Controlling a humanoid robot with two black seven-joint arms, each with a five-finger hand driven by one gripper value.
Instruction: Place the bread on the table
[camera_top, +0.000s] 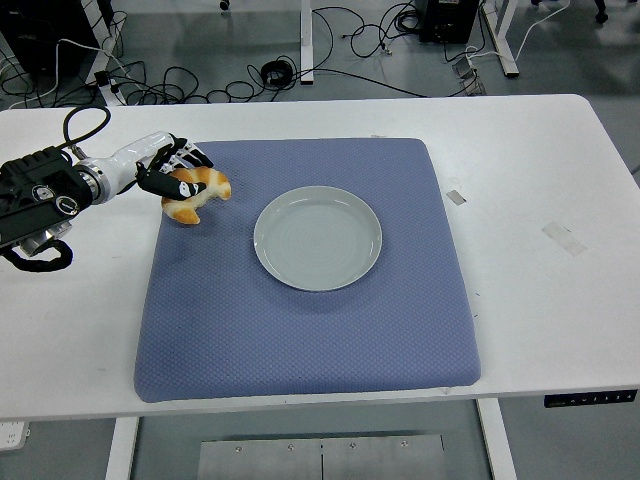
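Note:
A golden-brown croissant-shaped bread (200, 194) is in my left hand (176, 178), whose black and white fingers (160, 182) curl over its left side. The bread sits low over the far left corner of the blue mat (300, 310), close to the mat's left edge. I cannot tell whether it touches the mat. My left arm comes in from the left edge over the white table (540, 300). The right arm is not in the picture.
A pale grey round plate (318, 238) with nothing on it lies on the mat, right of the bread. Small tape patches (563, 238) mark the table at the right. Cables (200, 85) lie on the floor beyond the far edge.

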